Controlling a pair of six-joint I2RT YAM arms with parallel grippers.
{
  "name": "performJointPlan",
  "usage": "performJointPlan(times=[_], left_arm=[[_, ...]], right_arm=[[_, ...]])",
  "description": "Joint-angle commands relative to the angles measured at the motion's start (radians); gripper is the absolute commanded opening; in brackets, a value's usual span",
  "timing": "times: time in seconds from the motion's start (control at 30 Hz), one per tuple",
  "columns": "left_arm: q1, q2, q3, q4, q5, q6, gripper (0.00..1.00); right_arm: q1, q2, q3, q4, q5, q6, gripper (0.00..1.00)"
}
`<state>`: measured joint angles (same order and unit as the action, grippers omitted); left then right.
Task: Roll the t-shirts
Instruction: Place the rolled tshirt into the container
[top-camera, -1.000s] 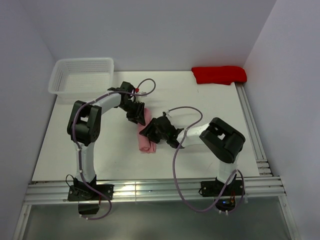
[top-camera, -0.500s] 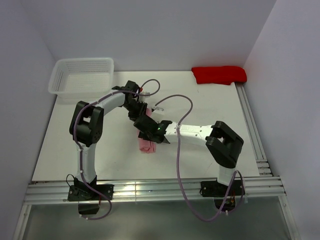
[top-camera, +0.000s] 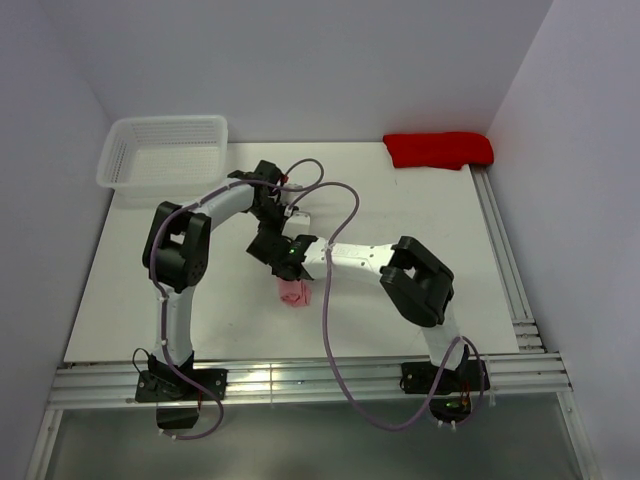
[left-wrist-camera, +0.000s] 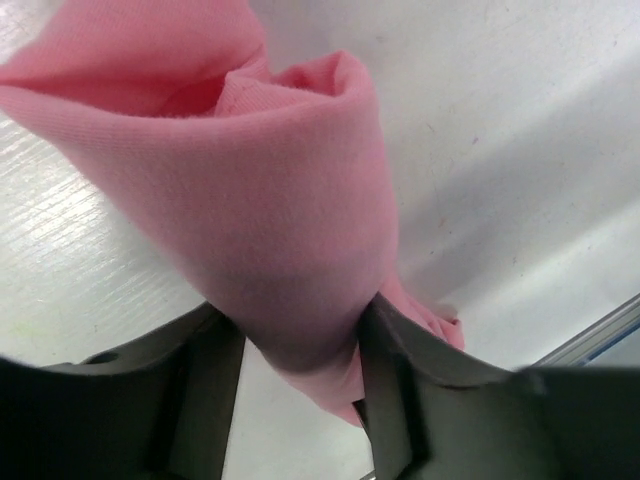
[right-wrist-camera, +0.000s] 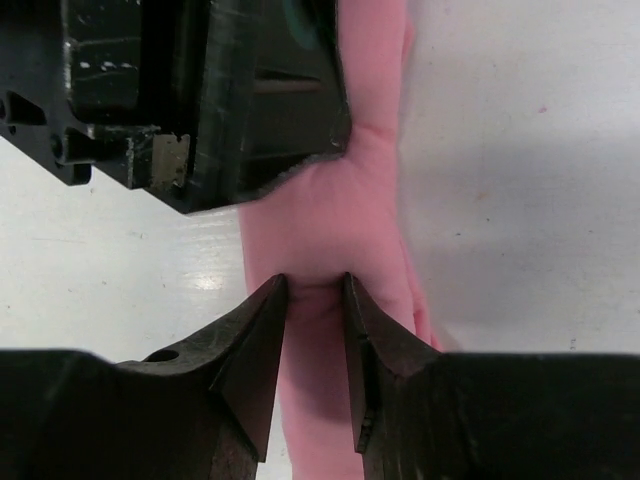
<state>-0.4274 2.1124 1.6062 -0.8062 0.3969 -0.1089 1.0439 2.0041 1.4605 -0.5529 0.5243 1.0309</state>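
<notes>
The pink t-shirt (top-camera: 293, 292) is lying as a tight bundle near the middle of the bench (top-camera: 115, 300), and both arms are crowding over it, heads nearly touching. The left end effector (left-wrist-camera: 297, 335) is grasping the roll across its thickness, a finger pressing into each side, with the open spiral of the roll's end showing just beyond. The right end effector (right-wrist-camera: 315, 300) is pinching a narrow ridge of the same fabric just beside the left one, its fingers squeezing the cloth to a thin fold.

To my eye they are tightening and finishing the roll. Doing that well means turning both wrists together at the same pace, so the cloth is not twisting between the two grips. The soft knit is bulging where it is being squeezed, so a light, even hold should serve better than a hard pinch. A loose tail is poking out under the roll and wants tucking in. The white basket (top-camera: 165, 122) and the red cloth (top-camera: 438, 150) are sitting well apart at the far edge.
</notes>
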Motion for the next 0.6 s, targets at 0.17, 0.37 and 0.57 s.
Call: performJointPlan(times=[0.17, 0.37, 0.57], left_arm=[[-0.002, 0.009, 0.063, 0.001, -0.029, 0.043, 0.71], [0.016, -0.035, 0.08, -0.016, 0.062, 0.06, 0.93], [0.07, -0.069, 0.002, -0.013, 0.175, 0.071, 0.92]], right_arm=[[0.002, 0.019, -0.046, -0.035, 0.005, 0.041, 0.34], [-0.007, 0.005, -0.095, 0.005, -0.02, 0.051, 0.34], [-0.019, -0.016, -0.144, 0.05, -0.041, 0.058, 0.33]])
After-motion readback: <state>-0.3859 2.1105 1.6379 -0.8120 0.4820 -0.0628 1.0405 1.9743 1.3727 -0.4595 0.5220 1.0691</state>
